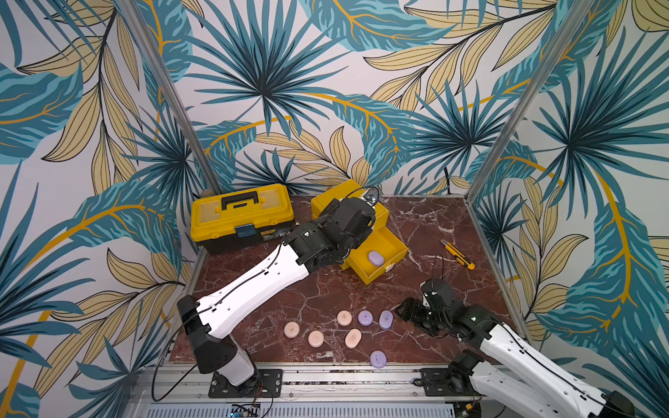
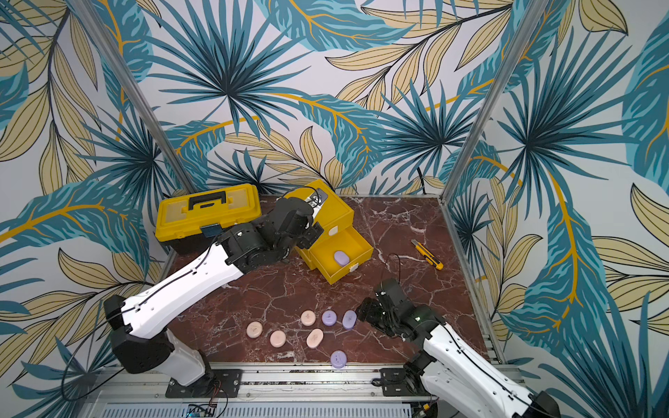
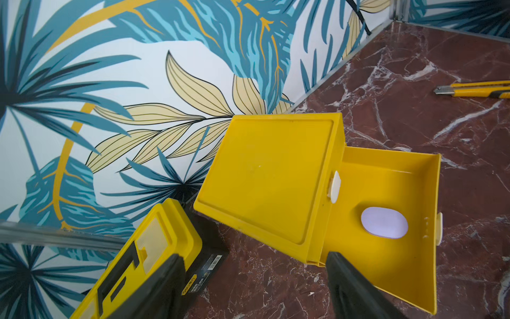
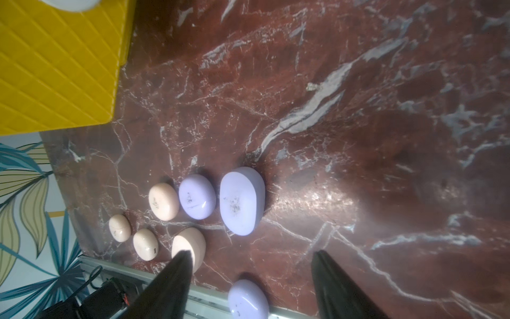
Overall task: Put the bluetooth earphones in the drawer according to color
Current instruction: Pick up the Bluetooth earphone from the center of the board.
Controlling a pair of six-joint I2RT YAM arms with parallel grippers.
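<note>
Only one lilac earphone case (image 1: 376,258) is inside a container. It lies alone on the floor of the open drawer (image 1: 397,249), near the front wall that carries the white tab handle. This drawer stands out from the small yellow chest (image 2: 338,211), directly under the top drawer, which is shut. No other case shows in the chest.

Seven more cases lie loose on the red marble table (image 1: 434,224), near its front edge. Four pale pink cases (image 1: 315,338) sit toward the left. Two lilac cases (image 1: 365,318) lie side by side next to them, and a third lilac case (image 1: 378,359) lies at the very front rim. Each case has a tiny dark mark on top, too small to read.

The right gripper (image 4: 252,252) sits low, just beside the outer case of the lilac pair. Its jaws are parted and nothing is between them. In the right wrist view one finger overlaps a pink case, but whether it touches is unclear.

The left gripper (image 3: 255,255) hovers by the chest, over the gap between it and the toolbox. Its fingers are spread wide and it is empty.

The yellow toolbox (image 1: 242,217) stands left of the chest with its lid shut, so its contents are hidden. Its black side carries a yellow label and a barcode sticker, and the lettering cannot be made out. A yellow-black utility knife (image 1: 458,255) lies well apart, near the right wall.
</note>
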